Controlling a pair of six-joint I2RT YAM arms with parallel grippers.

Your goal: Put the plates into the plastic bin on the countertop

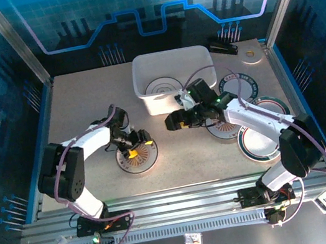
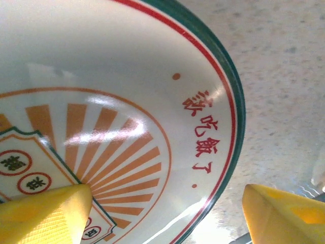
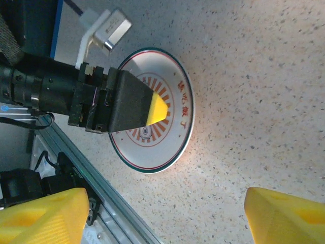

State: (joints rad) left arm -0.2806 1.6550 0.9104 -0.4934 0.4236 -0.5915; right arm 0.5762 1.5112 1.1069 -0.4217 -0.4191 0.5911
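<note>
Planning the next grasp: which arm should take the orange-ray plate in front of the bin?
Left. The left gripper is open directly over the orange-ray plate, its fingers straddling the rim. The right gripper is open near the bin, off that plate.

The left arm (image 1: 82, 146) and right arm (image 1: 257, 119) match — white shells, black joints, lilac cables, yellow fingertips (image 3: 40, 213).

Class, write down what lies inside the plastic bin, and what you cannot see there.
One ringed plate lies on the plastic bin's floor. The right arm covers the near right corner, so that part is unknown.
</note>
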